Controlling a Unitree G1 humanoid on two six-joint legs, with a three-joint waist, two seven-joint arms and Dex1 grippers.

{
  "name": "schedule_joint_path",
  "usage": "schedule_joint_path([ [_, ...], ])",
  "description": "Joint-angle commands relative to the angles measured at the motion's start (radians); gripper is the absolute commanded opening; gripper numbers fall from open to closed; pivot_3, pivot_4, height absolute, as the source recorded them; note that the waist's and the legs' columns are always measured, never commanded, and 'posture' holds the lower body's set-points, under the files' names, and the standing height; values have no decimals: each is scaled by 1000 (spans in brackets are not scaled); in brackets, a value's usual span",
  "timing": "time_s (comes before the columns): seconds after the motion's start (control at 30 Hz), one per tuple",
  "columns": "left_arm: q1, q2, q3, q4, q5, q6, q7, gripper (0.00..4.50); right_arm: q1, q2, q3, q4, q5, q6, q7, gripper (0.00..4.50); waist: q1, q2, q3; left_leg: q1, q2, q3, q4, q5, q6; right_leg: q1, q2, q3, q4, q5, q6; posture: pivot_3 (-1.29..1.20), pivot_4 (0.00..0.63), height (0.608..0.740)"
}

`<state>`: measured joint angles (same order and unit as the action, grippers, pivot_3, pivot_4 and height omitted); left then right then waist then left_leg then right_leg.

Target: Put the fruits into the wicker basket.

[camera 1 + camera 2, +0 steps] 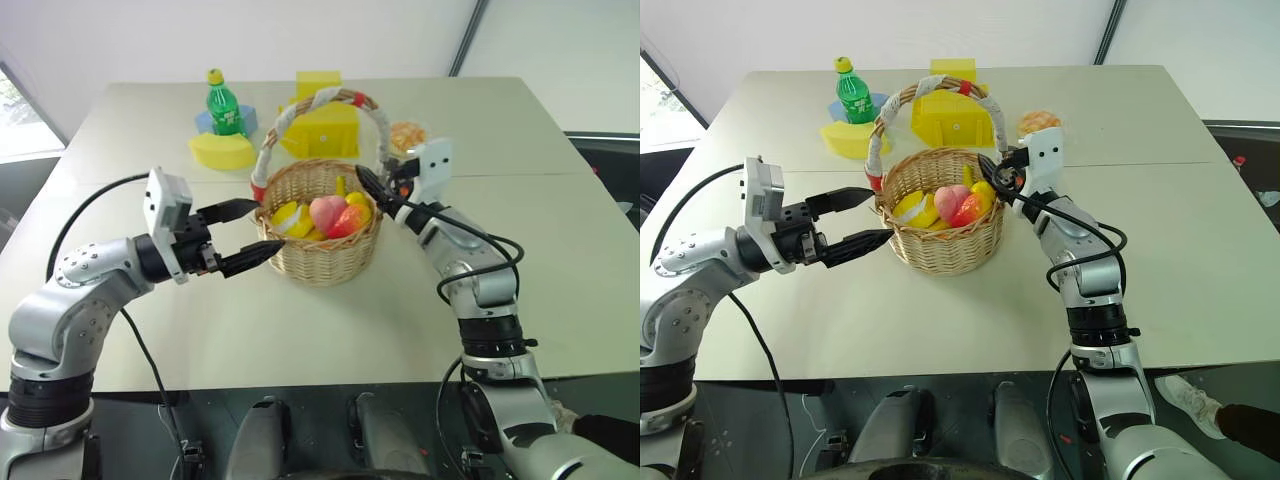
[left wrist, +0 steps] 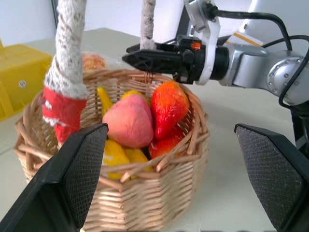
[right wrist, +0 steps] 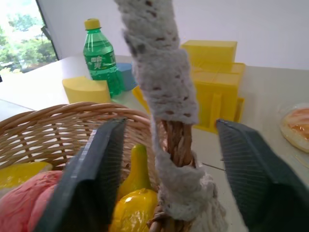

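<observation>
On the pale worktop (image 1: pixel 300 330), the left gripper (image 1: pixel 250 232) hovers with its jaws spread wide and empty, just beside the wicker basket (image 1: pixel 325 255). Peach (image 1: pixel 326 212), lemon (image 1: pixel 284 214), red-and-yellow fruit (image 1: pixel 347 220) and banana (image 1: pixel 341 185) lie inside the basket. At its far rim the right gripper (image 1: pixel 363 179) straddles the handle's base; it does not grip yet.

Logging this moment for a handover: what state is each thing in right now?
wicker basket: upright, holding the fruits
peach: in the basket
lemon: in the basket
red-and-yellow fruit: in the basket
green bottle: upright, capped
left claw: open, empty, beside the basket
right claw: open, astride the basket handle
</observation>
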<state>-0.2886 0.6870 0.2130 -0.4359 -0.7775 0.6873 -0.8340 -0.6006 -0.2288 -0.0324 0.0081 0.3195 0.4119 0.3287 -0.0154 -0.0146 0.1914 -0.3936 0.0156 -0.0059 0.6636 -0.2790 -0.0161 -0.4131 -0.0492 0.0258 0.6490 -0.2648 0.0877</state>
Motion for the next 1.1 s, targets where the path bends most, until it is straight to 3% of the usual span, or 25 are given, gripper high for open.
schedule_joint_path([
  [0.03,4,9,28,-41,-24,-9,11,4500,6,2,-25,-40,18,-32,22,544,-1,0,0,0,0,0,0,0,0,0,0,0,0,0,0,0,150,740],
  [0.07,8,8,27,-43,-24,-10,13,4500,6,5,-29,-45,23,-36,27,61,-1,0,0,0,0,0,0,0,0,0,1,0,0,0,0,0,150,740],
  [0.23,8,0,19,-48,-24,-13,24,4500,-8,-4,-56,-56,18,-48,15,67,-5,0,0,1,1,0,0,0,0,0,2,0,1,0,0,0,150,740],
  [0.5,8,-9,14,-42,-17,-25,34,4500,-6,-164,-234,-24,-5,-68,-55,67,3,0,0,0,0,0,0,0,0,0,0,0,0,0,0,0,150,740],
  [0.73,-18,-19,-9,-14,-5,-29,24,4500,-24,-274,-340,179,-25,-153,-70,67,-6,0,0,1,0,2,0,0,0,0,3,0,0,0,0,0,150,740],
  [0.97,-42,-19,-19,6,2,-31,19,4500,-37,-287,-356,329,-36,-227,-80,67,-6,1,1,2,0,2,0,0,0,0,4,1,0,0,0,0,150,740],
  [1.1,-46,-16,-17,11,1,-31,21,4500,-10,-278,-347,301,-43,-244,-83,2058,-4,1,1,1,0,2,0,0,0,0,3,1,0,0,0,0,150,740],
])
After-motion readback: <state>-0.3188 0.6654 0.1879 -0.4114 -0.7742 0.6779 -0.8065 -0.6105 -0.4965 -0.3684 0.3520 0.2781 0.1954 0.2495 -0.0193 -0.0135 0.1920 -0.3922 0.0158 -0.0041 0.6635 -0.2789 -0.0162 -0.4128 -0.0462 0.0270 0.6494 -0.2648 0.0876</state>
